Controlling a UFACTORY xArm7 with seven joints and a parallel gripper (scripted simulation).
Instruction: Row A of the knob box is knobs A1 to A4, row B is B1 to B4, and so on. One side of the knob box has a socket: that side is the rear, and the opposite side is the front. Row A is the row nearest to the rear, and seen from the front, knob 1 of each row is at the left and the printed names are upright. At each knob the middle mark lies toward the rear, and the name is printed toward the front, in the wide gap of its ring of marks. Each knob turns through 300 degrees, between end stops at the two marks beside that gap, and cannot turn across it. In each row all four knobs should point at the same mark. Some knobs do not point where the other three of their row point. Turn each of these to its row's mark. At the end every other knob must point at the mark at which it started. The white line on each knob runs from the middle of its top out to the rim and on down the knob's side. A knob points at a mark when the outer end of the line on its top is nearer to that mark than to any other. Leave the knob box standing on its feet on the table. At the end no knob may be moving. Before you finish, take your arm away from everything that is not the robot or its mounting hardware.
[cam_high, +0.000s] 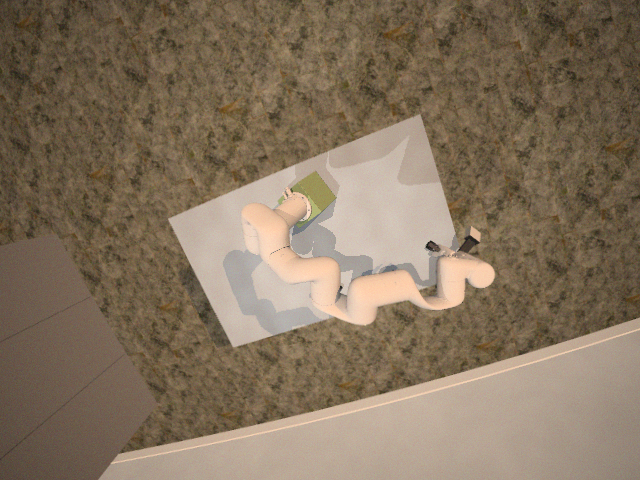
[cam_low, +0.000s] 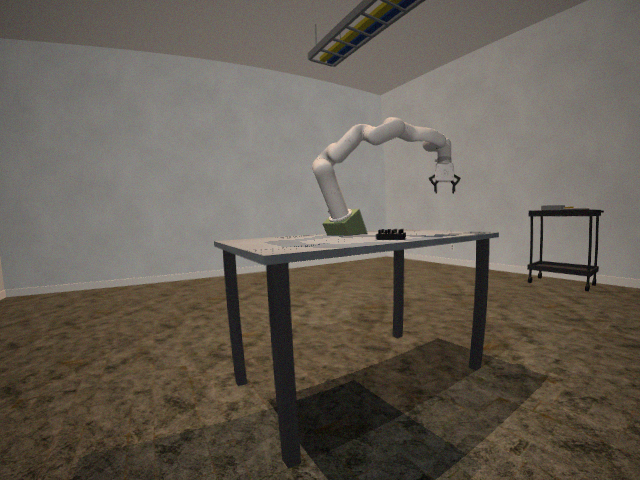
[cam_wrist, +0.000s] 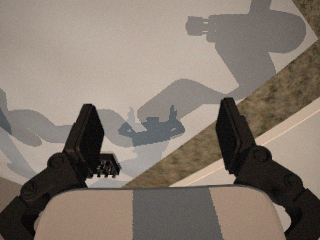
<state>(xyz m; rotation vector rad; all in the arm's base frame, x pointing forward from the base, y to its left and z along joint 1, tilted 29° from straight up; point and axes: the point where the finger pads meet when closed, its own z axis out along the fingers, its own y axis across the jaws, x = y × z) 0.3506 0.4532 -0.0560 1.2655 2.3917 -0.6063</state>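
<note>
Top: arm (cam_high: 330, 279) snakes from its green base (cam_high: 321, 192) across the white table (cam_high: 372, 206); gripper (cam_high: 433, 246) sits by the table's edge, knob box hidden under the arm.

Exterior: knob box (cam_low: 390, 234), small, black, low, stands on the table (cam_low: 289, 248) just beside the base (cam_low: 356, 223). Gripper (cam_low: 444, 187) hangs high above and off to its side, well apart, jaws fully spread, empty. Knob marks too small to read.

Wrist: fingers wide open, nothing between; knob box (cam_wrist: 103, 166) is a tiny dark shape far below, beside the left finger.

Matt finishes all round

Below the matt black jaws, a smooth pale tabletop (cam_wrist: 100, 20); the arm (cam_low: 361, 135) shows satin white plastic.
</note>
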